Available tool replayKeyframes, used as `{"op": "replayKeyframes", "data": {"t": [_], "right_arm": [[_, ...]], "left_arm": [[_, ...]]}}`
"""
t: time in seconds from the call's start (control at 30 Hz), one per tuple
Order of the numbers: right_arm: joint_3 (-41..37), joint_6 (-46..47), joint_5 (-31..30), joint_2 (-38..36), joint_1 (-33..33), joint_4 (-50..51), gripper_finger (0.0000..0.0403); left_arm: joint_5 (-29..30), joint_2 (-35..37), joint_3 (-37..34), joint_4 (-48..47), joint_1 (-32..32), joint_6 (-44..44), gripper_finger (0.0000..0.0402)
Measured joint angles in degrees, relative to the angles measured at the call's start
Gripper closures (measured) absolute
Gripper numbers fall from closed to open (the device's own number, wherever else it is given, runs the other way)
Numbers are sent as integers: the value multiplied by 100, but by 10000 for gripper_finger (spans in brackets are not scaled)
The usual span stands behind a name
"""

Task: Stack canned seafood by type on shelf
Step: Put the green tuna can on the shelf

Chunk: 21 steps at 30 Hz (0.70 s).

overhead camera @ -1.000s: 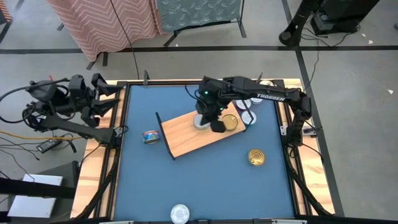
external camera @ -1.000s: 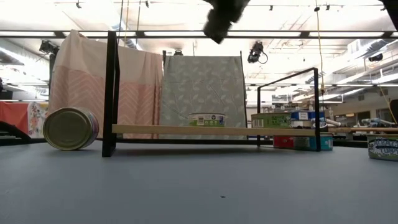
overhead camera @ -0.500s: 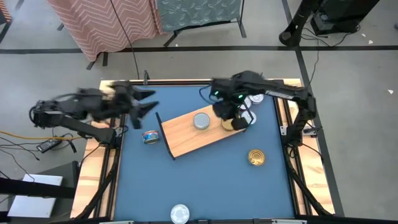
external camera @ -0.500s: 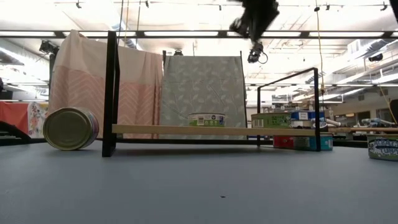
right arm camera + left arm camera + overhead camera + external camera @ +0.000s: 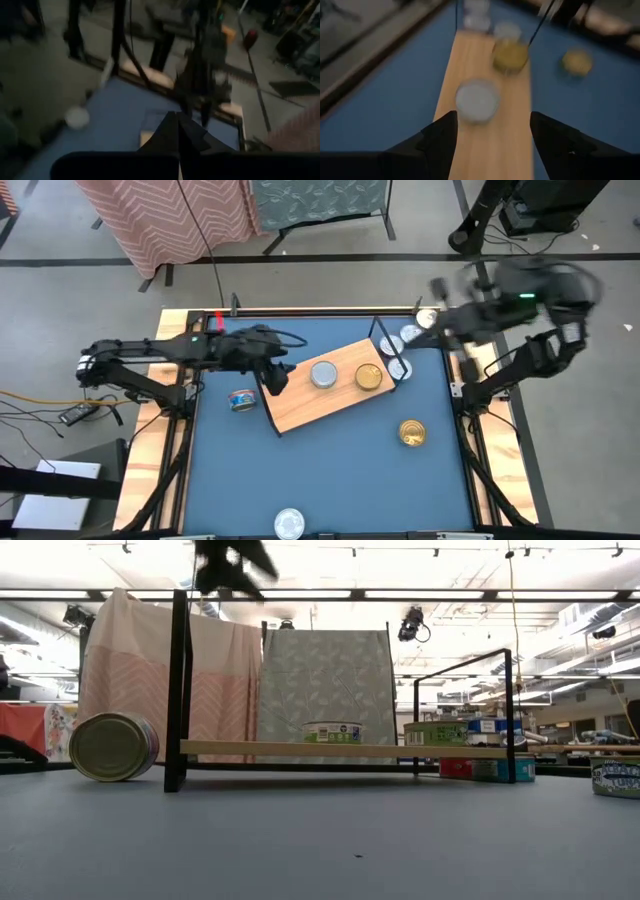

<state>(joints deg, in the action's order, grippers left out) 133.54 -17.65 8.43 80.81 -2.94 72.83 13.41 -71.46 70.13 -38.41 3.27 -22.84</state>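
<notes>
The left gripper (image 5: pixel 272 372) is hovering with its fingers spread and empty over the near-left end of the shelf (image 5: pixel 300 402), which is lying slantwise on the blue table (image 5: pixel 330 470). A silver-lidded tin (image 5: pixel 323 375) and a gold-lidded tin (image 5: pixel 369 377) are sitting on the board. A blue-labelled tin (image 5: pixel 241 400) is lying just beside the shelf's black wire end frame (image 5: pixel 180 690). The right gripper (image 5: pixel 177 131) is clenched, raised over the table's far-right part.

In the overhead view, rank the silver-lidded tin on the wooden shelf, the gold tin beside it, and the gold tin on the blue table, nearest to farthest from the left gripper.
1. Silver-lidded tin, mid-shelf, nearest the open left gripper.
2. Gold tin on the shelf, toward its right end.
3. Gold tin on the blue table, off the shelf, farthest.
</notes>
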Motion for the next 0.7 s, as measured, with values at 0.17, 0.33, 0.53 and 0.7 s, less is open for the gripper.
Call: {"op": "replayKeyframes", "data": {"t": [0.17,0.33,0.53,0.7], "right_arm": [[6,683,-682,-396,-517,-148,400],[-1,1034,-1048,-577,-845,-298,397],[-1,1045,-1357,-582,-1025,-374,397],[-57,1059,-1395,-572,-1025,-378,397]], "left_arm": [[-675,-346,11,-283,469,410,149],[-1013,-833,11,-420,733,855,149],[-1518,-1685,11,-465,831,1208,149],[-1565,-2178,11,-406,836,1357,149]]}}
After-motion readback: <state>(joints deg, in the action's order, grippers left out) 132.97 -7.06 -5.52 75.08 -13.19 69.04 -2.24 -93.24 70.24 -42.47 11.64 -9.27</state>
